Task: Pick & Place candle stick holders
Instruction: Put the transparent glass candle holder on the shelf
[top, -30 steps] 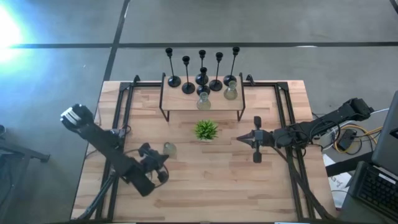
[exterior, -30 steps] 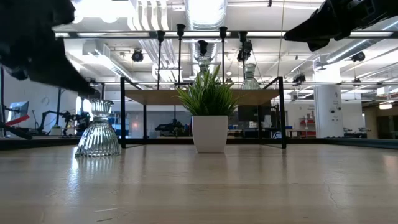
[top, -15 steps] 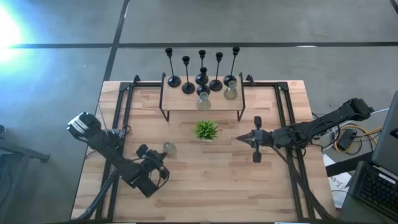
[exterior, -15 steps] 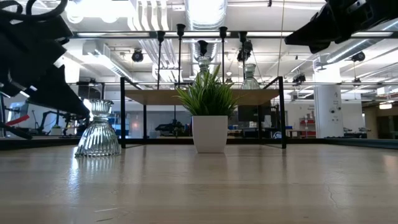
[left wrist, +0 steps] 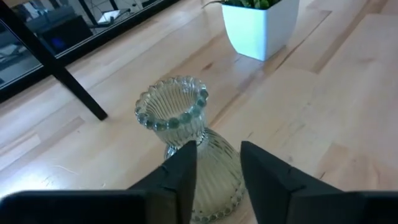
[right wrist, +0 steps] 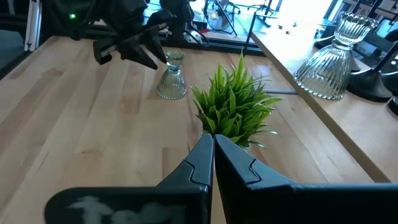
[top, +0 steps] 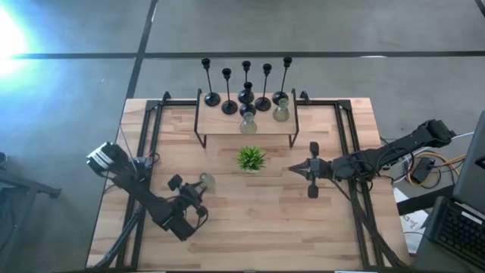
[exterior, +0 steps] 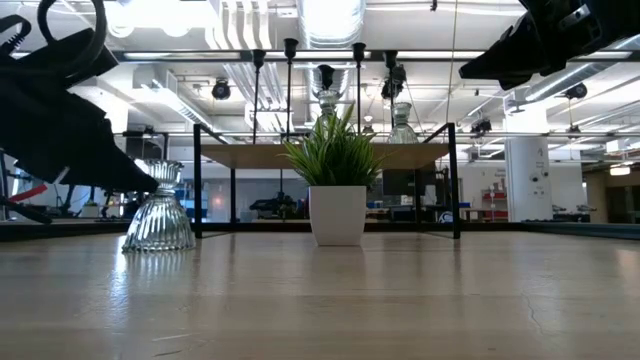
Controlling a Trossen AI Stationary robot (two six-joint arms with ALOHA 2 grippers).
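Observation:
A squat pale glass candle stick holder [top: 206, 181] stands upright on its wide base on the table's left half; it also shows in the left wrist view [left wrist: 186, 149] and the low view [exterior: 158, 208]. My left gripper [left wrist: 217, 157] is open, right in front of the holder's lower body, with its fingers coming level from the left and near side. Several slim black holders [top: 246, 83] and two glass ones [top: 281, 112] stand on a wooden riser [top: 227, 125] at the far middle. My right gripper [top: 294, 170] is shut and empty, to the right of the plant. My left gripper has its fingertips [left wrist: 186, 155] close against the ribbed body just under the holder's neck [left wrist: 205, 149]. I cannot tell whether they touch it. The holder stands upright on the table.
A small green plant in a white pot [top: 251, 158] stands at the table's middle, between the two grippers. Black frame rails [top: 148, 121] run along the table's left and right sides. There is bare wood toward the near edge.
My left gripper has gone down and toward the glass holder, to the right and a little toward the far edge, until its fingertips stand at the holder's neck. The holder has stayed in place.

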